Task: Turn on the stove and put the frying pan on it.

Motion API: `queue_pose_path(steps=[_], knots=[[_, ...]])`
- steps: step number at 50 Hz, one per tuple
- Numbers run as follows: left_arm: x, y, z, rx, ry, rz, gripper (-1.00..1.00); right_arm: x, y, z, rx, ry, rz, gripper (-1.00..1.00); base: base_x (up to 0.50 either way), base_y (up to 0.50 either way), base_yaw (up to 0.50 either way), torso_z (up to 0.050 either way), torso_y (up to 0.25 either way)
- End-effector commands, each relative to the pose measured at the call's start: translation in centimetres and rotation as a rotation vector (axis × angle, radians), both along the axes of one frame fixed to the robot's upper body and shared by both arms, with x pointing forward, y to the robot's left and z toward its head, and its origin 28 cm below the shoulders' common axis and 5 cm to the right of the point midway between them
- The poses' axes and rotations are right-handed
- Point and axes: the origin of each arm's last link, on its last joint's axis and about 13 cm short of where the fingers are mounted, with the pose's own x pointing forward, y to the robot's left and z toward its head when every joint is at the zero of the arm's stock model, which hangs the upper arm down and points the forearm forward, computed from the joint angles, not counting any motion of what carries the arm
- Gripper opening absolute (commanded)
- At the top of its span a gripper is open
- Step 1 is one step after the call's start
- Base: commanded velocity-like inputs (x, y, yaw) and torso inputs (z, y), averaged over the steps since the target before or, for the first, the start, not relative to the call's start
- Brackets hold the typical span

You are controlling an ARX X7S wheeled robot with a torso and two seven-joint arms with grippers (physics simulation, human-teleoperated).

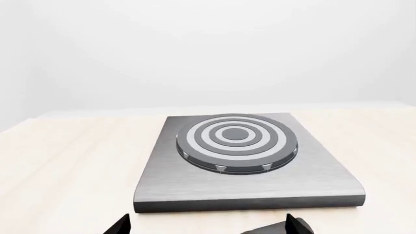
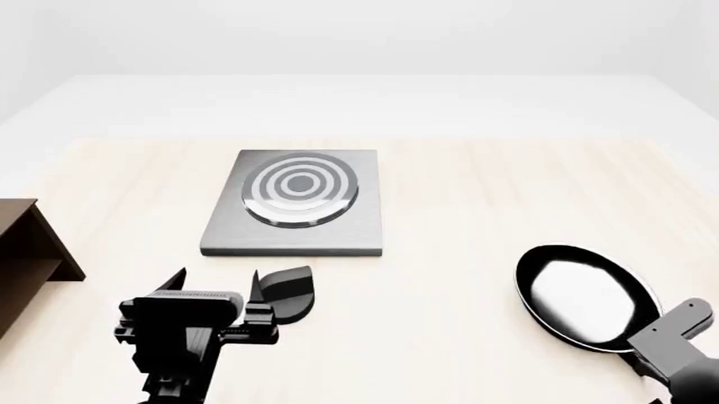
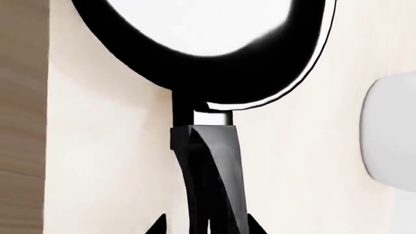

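The right gripper (image 3: 208,214) pinches the frying pan (image 2: 587,296) by its handle — next, I judge, lift it toward the stove (image 2: 295,204).

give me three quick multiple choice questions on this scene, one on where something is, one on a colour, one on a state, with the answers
1. In the head view, where is the frying pan relative to the stove?
A. on the burner
B. on the table, to the stove's right and nearer the robot
C. on the shelf

2. What colour is the stove slab?
A. grey
B. red
C. white

3. What is the right gripper doing?
A. hanging open above the stove
B. closed on the pan's handle
C. pressing the burner

Answers:
1 B: the pan lies on the wooden table, apart from the stove, whose burner is bare.
2 A: both the head and left wrist views show brushed grey metal.
3 B: the right wrist view shows its fingers closed around the black handle just below the pan's rim.
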Motion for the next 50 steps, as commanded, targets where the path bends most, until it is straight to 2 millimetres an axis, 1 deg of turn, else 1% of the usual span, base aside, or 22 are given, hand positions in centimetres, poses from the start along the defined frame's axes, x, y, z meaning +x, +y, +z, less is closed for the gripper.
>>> queue_pose_path(steps=[1, 13, 17, 18, 21, 22, 23, 30, 33, 40, 47, 50], knots=[[0.0, 0.0, 0.0, 0.002, 0.000, 0.001, 1.00, -0.7, -0.7, -0.9, -0.084, 0.033, -0.039, -1.00, 0.00, 0.00, 0.00, 0.000, 0.000], [0.0, 0.0, -0.1, 0.001, 0.002, 0.001, 1.00, -0.3, -0.4, -0.6, -0.072, -0.002, -0.010, -1.00, 0.00, 0.00, 0.00, 0.000, 0.000], [0.0, 0.0, -0.1, 0.001, 0.002, 0.001, 1.00, -0.1, -0.1, 0.6, -0.048, -0.048, 0.020, -1.00, 0.00, 0.00, 0.00, 0.000, 0.000], [0.0, 0.0, -0.1, 0.001, 0.002, 0.002, 1.00, 0.1, 0.0, 1.4, -0.042, -0.079, 0.029, -1.00, 0.00, 0.00, 0.00, 0.000, 0.000], [0.0, 0.0, 0.0, 0.002, 0.000, 0.001, 1.00, 0.3, 0.1, 2.5, -0.028, -0.124, 0.036, -1.00, 0.00, 0.00, 0.00, 0.000, 0.000], [0.0, 0.0, -0.1, 0.002, 0.000, 0.001, 1.00, 0.6, 0.0, 3.3, -0.016, -0.152, 0.045, -1.00, 0.00, 0.00, 0.00, 0.000, 0.000], [0.0, 0.0, -0.1, 0.001, 0.000, 0.001, 1.00, 0.6, 0.0, 3.5, -0.014, -0.162, 0.049, -1.00, 0.00, 0.00, 0.00, 0.000, 0.000], [0.0, 0.1, 0.0, -0.002, -0.001, -0.002, 1.00, 0.7, 0.7, 6.3, -0.002, -0.225, 0.087, -1.00, 0.00, 0.00, 0.00, 0.000, 0.000], [0.0, 0.1, -0.1, -0.002, 0.001, -0.002, 1.00, 0.7, 1.0, 8.2, -0.001, -0.260, 0.112, -1.00, 0.00, 0.00, 0.00, 0.000, 0.000], [0.0, -0.1, -0.1, 0.000, -0.001, -0.005, 1.00, 0.8, 1.9, 11.1, -0.014, -0.319, 0.178, -1.00, 0.00, 0.00, 0.00, 0.000, 0.000], [-0.3, -0.1, 0.0, 0.001, -0.002, -0.006, 1.00, 1.3, 2.9, 12.2, -0.017, -0.341, 0.238, -1.00, 0.00, 0.00, 0.00, 0.000, 0.000], [-0.3, -0.1, -0.1, 0.001, 0.001, -0.004, 1.00, 1.9, 3.5, 13.0, -0.022, -0.369, 0.260, -1.00, 0.00, 0.00, 0.00, 0.000, 0.004]])
